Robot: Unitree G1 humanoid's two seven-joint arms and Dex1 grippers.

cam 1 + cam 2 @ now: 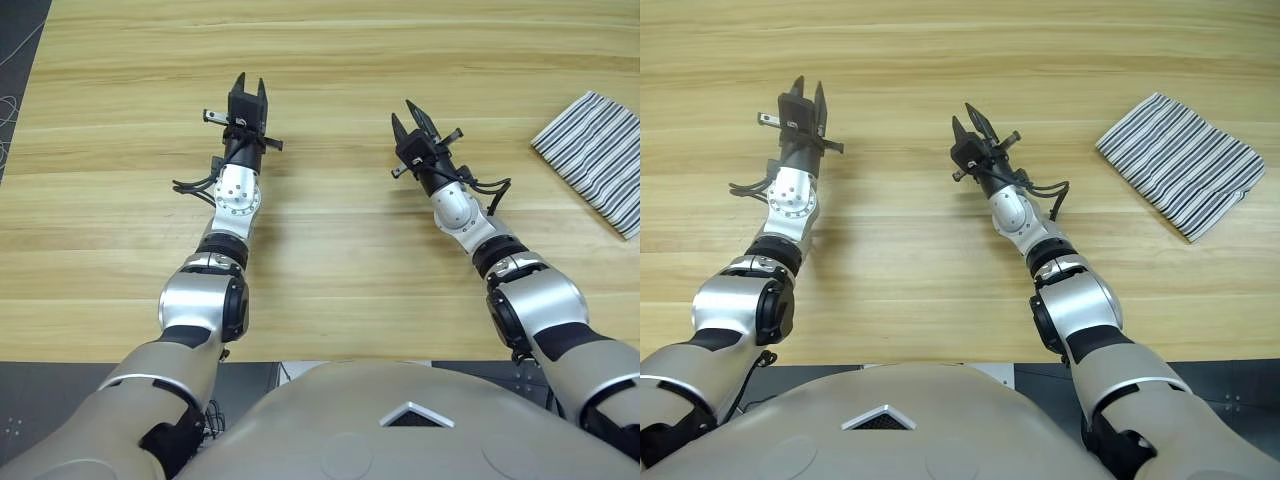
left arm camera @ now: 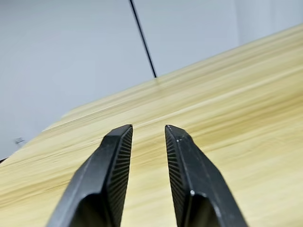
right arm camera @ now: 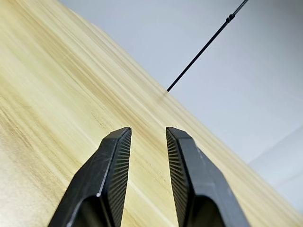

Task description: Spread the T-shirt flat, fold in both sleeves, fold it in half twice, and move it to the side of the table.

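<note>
**1. Task item.** The T-shirt (image 1: 1180,165) lies folded as a compact striped rectangle on the right side of the table (image 1: 330,60). It is at about 3 o'clock from the right gripper (image 1: 962,114) and well apart from it. Its long axis runs from about 10 o'clock to 4 o'clock, and one corner points to 12 o'clock. It lies flat, with nothing resting on it.

**2. Edges and free room.**
- Bare wood surrounds the T-shirt on its 12, 9 and 6 o'clock sides.
- A wide strip of wood separates it from the near table edge at 6 o'clock.
- The left table edge shows at 9 to 10 o'clock of the left gripper (image 1: 251,82), with dark floor (image 1: 18,70) beyond it.
- Open table separates the two grippers, and more open table extends ahead of them toward 12 o'clock.

**3. Arm pose.**
- Left arm: extended forward over the table, with the gripper pointing to about 12 o'clock.
- Right arm: extended forward, with the forearm angled inward and the gripper pointing to about 11 o'clock.
- The two grippers sit at nearly the same reach.

**4. Finger state.**
- The left fingers (image 2: 118,161) are slightly spread with a narrow gap, and nothing sits between them.
- The right fingers (image 3: 116,163) show the same narrow gap and are also empty.
- Both pairs are held at a shallow angle over the wood. A pale wall and a thin black cable (image 3: 203,47) lie beyond the table's far edge.
</note>
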